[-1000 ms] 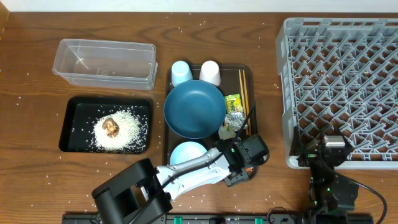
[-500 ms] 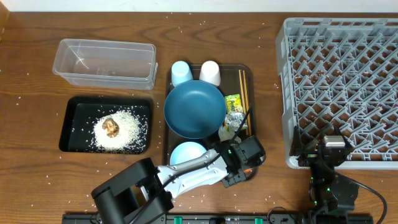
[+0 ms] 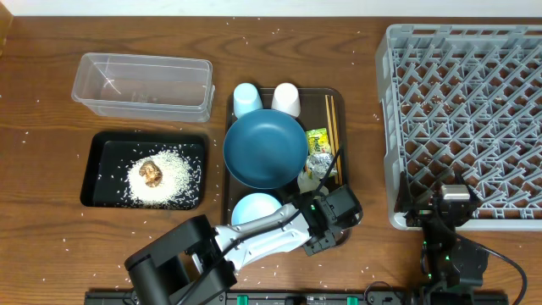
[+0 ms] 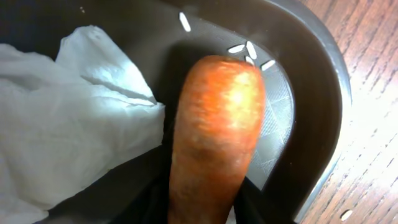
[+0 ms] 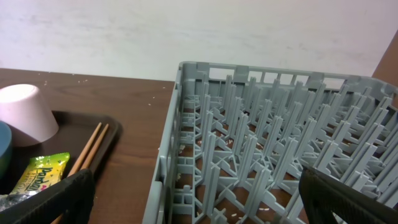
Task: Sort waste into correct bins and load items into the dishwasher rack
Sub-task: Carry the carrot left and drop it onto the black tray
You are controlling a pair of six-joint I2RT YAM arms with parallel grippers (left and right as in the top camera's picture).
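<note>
My left gripper (image 3: 334, 222) is at the front right corner of the brown serving tray (image 3: 229, 191), closing on the orange carrot (image 4: 214, 137). The crumpled white napkin (image 4: 68, 137) lies right beside the carrot; it also shows from overhead (image 3: 315, 169). The yellow-green wrapper (image 3: 318, 140), chopsticks (image 3: 331, 127), blue plate (image 3: 265, 148), light blue bowl (image 3: 254, 207), light blue cup (image 3: 246, 98) and whitish cup (image 3: 286, 98) are on the tray. Rice (image 3: 165, 180) and the brown lump (image 3: 151, 171) lie in the black tray (image 3: 97, 169). My right gripper (image 5: 211, 199) is open and empty at the grey rack's (image 3: 466, 110) front edge.
The clear tub (image 3: 144, 85) stands behind the black tray and holds a few grains. Loose rice grains are scattered over the wooden table. The tray rim (image 4: 317, 93) curves close around the carrot's tip. The rack (image 5: 273, 137) fills the right part of the right wrist view.
My left gripper has been closing on the carrot. The right arm has not moved.
</note>
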